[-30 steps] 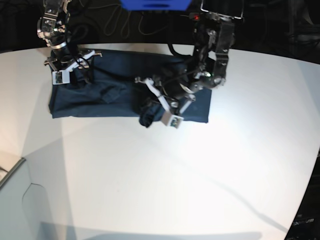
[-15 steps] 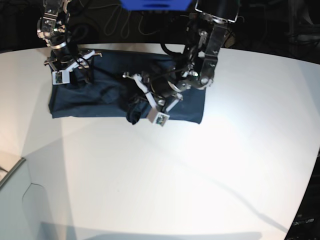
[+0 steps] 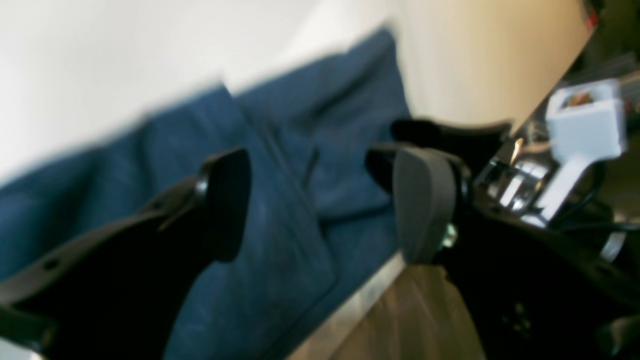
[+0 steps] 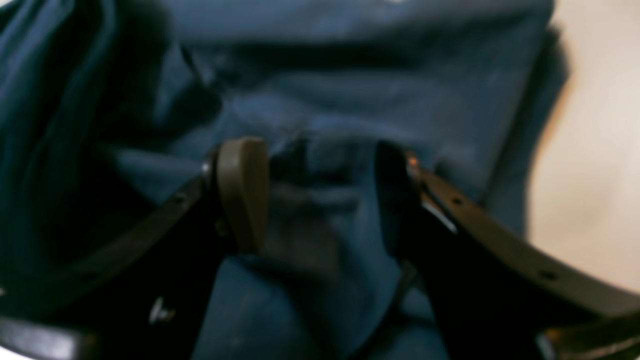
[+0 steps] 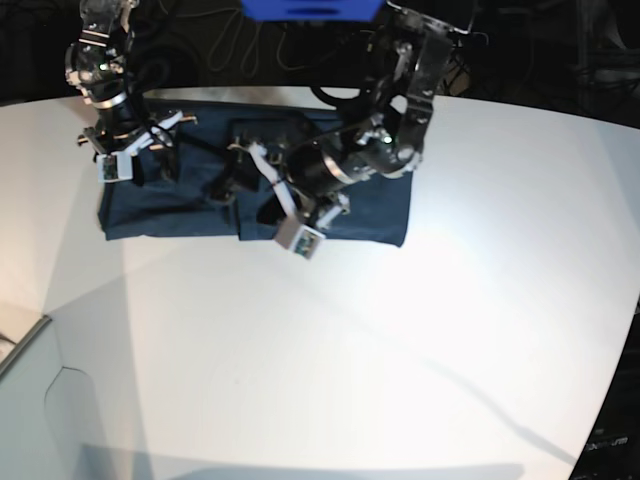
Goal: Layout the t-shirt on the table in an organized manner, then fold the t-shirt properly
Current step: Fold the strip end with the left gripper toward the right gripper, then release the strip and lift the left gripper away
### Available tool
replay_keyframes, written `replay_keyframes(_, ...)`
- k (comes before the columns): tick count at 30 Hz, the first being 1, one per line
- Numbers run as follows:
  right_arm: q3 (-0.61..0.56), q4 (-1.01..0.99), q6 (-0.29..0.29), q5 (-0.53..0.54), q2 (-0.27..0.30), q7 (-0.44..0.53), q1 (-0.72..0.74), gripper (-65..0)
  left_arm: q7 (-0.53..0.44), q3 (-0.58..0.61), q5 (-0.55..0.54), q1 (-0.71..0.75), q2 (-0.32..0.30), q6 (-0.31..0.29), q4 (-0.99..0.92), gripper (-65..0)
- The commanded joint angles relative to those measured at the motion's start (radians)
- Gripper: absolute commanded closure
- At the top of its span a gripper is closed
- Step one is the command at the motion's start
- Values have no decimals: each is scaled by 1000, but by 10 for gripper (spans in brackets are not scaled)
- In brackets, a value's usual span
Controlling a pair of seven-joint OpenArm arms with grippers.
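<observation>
The dark navy t-shirt lies as a long folded band at the back of the white table. My left gripper reaches in from the right over the band's middle. In the left wrist view this gripper is open, its black fingers spread above flat blue cloth with nothing between them. My right gripper hovers at the shirt's left end. The right wrist view shows it open too, its pads straddling wrinkled cloth just below.
A pale grey box-like corner piece sits at the front left. Dark cables and a blue object lie behind the table's far edge, right beside the shirt. White tabletop stretches in front of the shirt.
My left gripper swept left across the shirt carrying a bunched part of the cloth, then opened and let it go; that part now lies on the band. The right arm barely moved.
</observation>
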Motion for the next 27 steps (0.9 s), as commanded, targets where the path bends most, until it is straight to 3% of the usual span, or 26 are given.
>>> replay_keyframes(1, 2, 35, 0, 17, 4, 28, 3, -340, -20, -2, -15, 0, -8, -8, 58, -432)
replay_keyframes(4, 37, 83, 0, 18, -3, 27, 1, -341, -20, -5, -15, 7, -66, -2, 150, -431)
replay_keyframes(7, 76, 110, 0, 21, -12, 25, 6, -341, -11, -92, -16, 13, -112, -2, 201, -431)
replay_keyframes(12, 180, 81, -1, 18, -15, 16, 39, -349, -10, -390, -98, 31, -160, -8, 190, -431)
replay_keyframes(17, 198, 49, 2, 18, -13, -110, 64, -442, -10, -614, -234, 42, -237, -8, 107, -431)
replay_keyframes(22, 192, 46, 3, 20, -15, -141, 64, -444, -10, -718, -323, 42, -293, -8, 20, -431)
replay_keyframes(27, 168, 1, -1, 17, -12, -141, 70, -444, -10, -773, -331, 43, -296, -8, -19, -431)
